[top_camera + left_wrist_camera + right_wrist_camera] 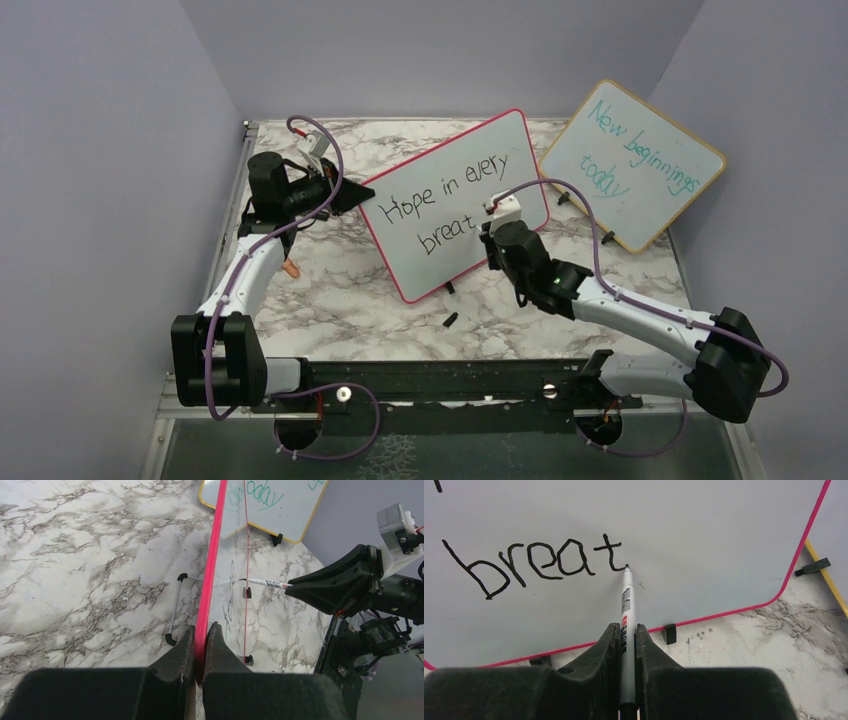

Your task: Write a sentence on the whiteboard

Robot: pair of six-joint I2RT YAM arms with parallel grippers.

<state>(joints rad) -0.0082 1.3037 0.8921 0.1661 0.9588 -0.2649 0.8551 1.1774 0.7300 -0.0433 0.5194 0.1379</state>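
Right gripper (626, 629), clamped on the marker (626, 597), should finish the sentence (544, 565) with an "h" just ahead, pressing lightly while the left gripper (201, 630) pinches the whiteboard (212, 570) steady.

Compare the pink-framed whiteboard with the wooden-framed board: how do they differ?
The whiteboard has a pink-red frame; the wooden-framed board a tan one. The whiteboard carries black writing, ending unfinished at "breat"; the wooden-framed board reads "New beginnings today" in teal. The left gripper clamps the whiteboard's edge; nothing touches the wooden-framed board. Both stand on small black feet.
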